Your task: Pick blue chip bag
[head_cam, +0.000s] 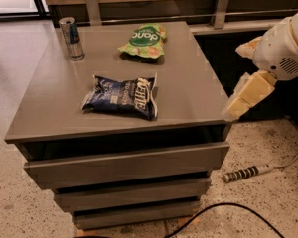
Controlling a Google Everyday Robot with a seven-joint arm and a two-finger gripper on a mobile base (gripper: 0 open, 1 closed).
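Observation:
The blue chip bag (123,97) lies flat on the grey cabinet top (188,83), near its front middle, with its white band and white lettering at the right end. My gripper (240,78) hangs at the right edge of the view, just off the cabinet's right front corner and well right of the bag. Its cream fingers (247,95) are spread apart and hold nothing.
A light green chip bag (143,39) lies at the back middle of the top. A slim silver-and-blue can (72,38) stands at the back left. The cabinet has stacked drawers (129,167). A black cable (223,212) and a striped handle (246,173) lie on the speckled floor.

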